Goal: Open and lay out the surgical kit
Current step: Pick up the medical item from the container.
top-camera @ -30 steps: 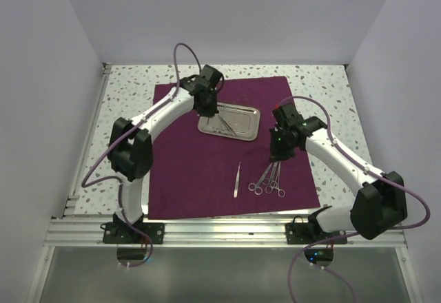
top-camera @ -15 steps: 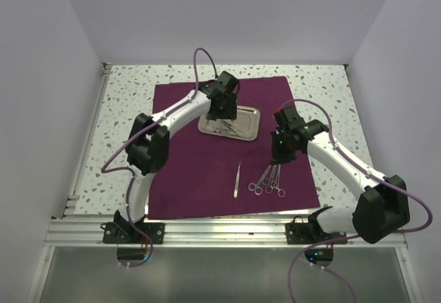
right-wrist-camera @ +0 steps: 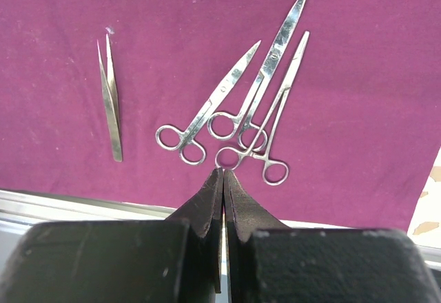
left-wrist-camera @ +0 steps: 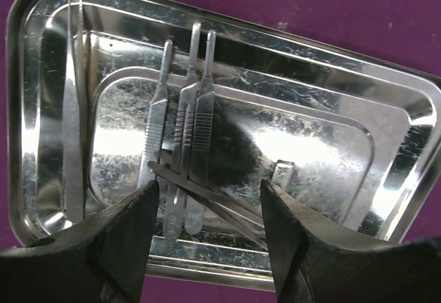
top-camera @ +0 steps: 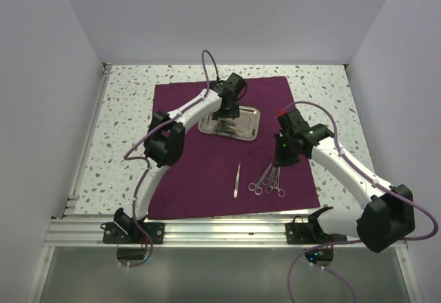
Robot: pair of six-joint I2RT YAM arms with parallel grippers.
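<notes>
The surgical kit's dark purple cloth lies spread flat on the table. A shiny steel tray sits at the cloth's back. My left gripper hangs open right over the tray. In the left wrist view its fingers straddle thin crossed tweezers and the ends of three scalpel handles; nothing is gripped. Three ring-handled instruments and a pair of tweezers lie on the cloth. My right gripper is shut and empty, just above the ring handles.
A long flat steel tool lies along the tray's left side. The tweezers on the cloth lie left of the ring-handled group. White speckled tabletop surrounds the cloth, with walls on three sides.
My left gripper has moved right across the tray and opened. My right arm has barely shifted and stays shut.
</notes>
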